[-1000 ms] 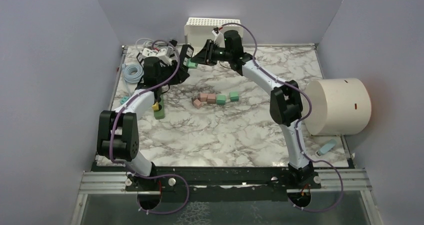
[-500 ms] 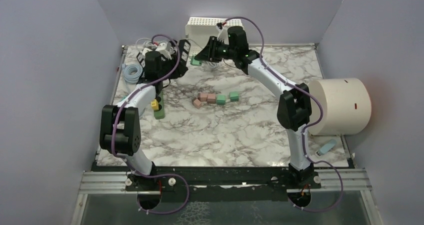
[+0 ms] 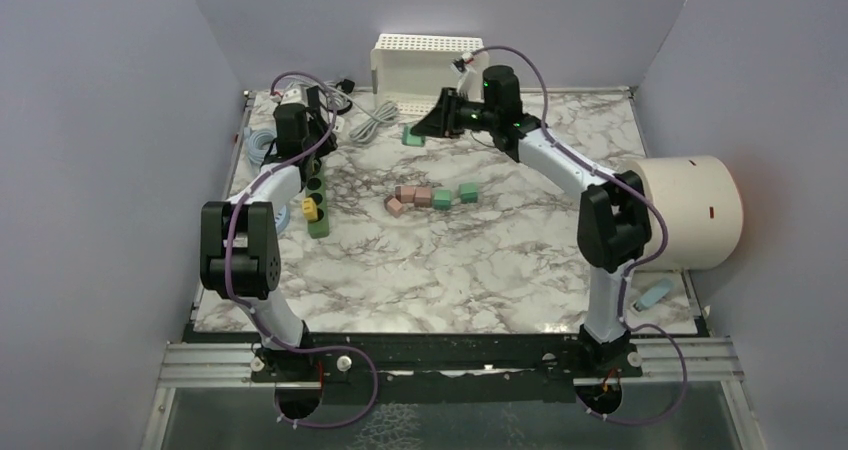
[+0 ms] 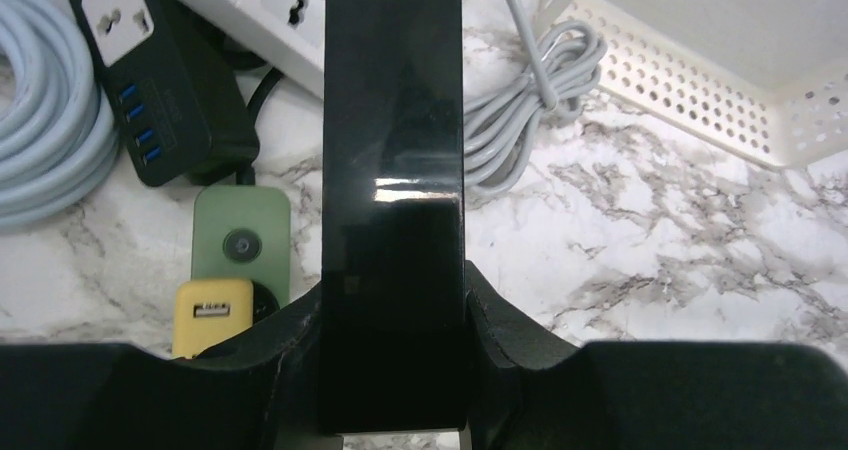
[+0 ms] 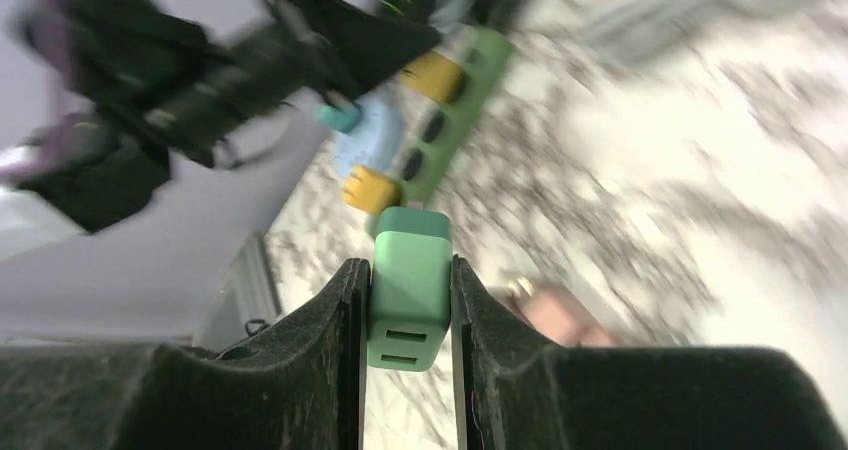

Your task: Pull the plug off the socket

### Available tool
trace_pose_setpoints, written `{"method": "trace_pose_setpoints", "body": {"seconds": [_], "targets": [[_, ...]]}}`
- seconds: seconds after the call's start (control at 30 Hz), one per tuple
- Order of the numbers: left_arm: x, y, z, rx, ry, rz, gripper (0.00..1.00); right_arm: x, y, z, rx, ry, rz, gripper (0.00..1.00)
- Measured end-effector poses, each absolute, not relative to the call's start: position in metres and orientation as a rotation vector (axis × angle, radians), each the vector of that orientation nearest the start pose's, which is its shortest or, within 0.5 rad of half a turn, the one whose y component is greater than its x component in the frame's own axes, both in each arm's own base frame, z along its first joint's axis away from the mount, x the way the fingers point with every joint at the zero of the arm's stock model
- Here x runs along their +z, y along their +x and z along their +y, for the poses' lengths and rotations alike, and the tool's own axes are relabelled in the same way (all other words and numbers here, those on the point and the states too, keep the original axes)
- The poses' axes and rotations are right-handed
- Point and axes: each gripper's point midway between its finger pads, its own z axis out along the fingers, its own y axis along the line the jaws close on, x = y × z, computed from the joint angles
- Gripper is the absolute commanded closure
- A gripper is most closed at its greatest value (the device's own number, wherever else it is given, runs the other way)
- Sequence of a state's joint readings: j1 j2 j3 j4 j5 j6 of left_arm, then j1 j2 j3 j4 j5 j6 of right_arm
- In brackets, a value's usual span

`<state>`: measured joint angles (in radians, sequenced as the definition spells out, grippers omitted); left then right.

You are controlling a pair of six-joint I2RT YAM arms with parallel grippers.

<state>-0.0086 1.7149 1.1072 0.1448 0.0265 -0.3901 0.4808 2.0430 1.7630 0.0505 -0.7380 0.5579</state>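
Since the green plug sits clamped in my right gripper, clear of the socket strip, I judge the pull done.
Overhead, the plug is at upper centre, well apart from the strip at left; my left gripper is closed on a black object near the strip's upper end.

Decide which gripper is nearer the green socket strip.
Left. The left gripper is just past the green socket strip's far end; the right gripper holds a green charger plug farther off to the right.
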Motion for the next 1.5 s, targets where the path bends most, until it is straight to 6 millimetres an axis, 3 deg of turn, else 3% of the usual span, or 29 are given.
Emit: {"method": "trace_pose_setpoints", "body": {"seconds": [0.07,0.2,0.27,0.33,0.43,0.53,0.63,0.7,0.83,0.93,0.97,1.0,1.1,1.27,1.37,1.5], "targets": [[0.146,0.504,-0.026,-0.280,-0.349,2.000,1.00,0.229,0.440,0.351,1.301,-0.411,1.992,0.99],[0.172,0.533,-0.027,-0.290,-0.291,1.952,1.00,0.147,0.429,0.262,1.076,-0.110,2.192,0.99],[0.185,0.549,-0.026,-0.294,-0.267,1.924,1.00,0.114,0.413,0.226,0.951,0.014,2.261,0.99],[0.193,0.569,-0.020,-0.302,-0.245,1.908,1.00,0.096,0.392,0.205,0.851,0.079,2.295,0.99],[0.194,0.592,-0.007,-0.312,-0.236,1.893,1.00,0.087,0.376,0.190,0.750,0.112,2.288,0.99],[0.175,0.608,0.010,-0.315,-0.249,1.916,1.00,0.086,0.380,0.183,0.687,0.133,2.260,0.99],[0.150,0.623,0.024,-0.331,-0.262,1.952,0.89,0.082,0.388,0.177,0.641,0.164,2.243,0.99],[0.138,0.633,0.030,-0.346,-0.266,1.973,0.77,0.079,0.393,0.175,0.619,0.189,2.235,0.99],[0.127,0.647,0.035,-0.386,-0.256,1.988,0.39,0.064,0.398,0.169,0.577,0.237,2.242,0.90],[0.140,0.654,0.039,-0.405,-0.240,1.959,0.20,0.053,0.399,0.168,0.565,0.257,2.255,0.79],[0.146,0.656,0.040,-0.411,-0.231,1.950,0.05,0.053,0.401,0.169,0.569,0.259,2.247,0.75],[0.155,0.657,0.041,-0.417,-0.218,1.935,0.02,0.053,0.403,0.169,0.572,0.259,2.239,0.70],[0.171,0.652,0.043,-0.435,-0.200,1.915,0.01,0.053,0.409,0.171,0.582,0.258,2.216,0.54],[0.206,0.622,0.041,-0.426,-0.189,1.907,0.01,0.044,0.410,0.171,0.572,0.249,2.227,0.34],[0.238,0.594,0.039,-0.398,-0.186,1.877,0.01,0.043,0.410,0.169,0.558,0.254,2.228,0.23],[0.259,0.541,0.030,-0.391,-0.189,1.862,0.01,0.045,0.413,0.162,0.513,0.276,2.213,0.21]]}}
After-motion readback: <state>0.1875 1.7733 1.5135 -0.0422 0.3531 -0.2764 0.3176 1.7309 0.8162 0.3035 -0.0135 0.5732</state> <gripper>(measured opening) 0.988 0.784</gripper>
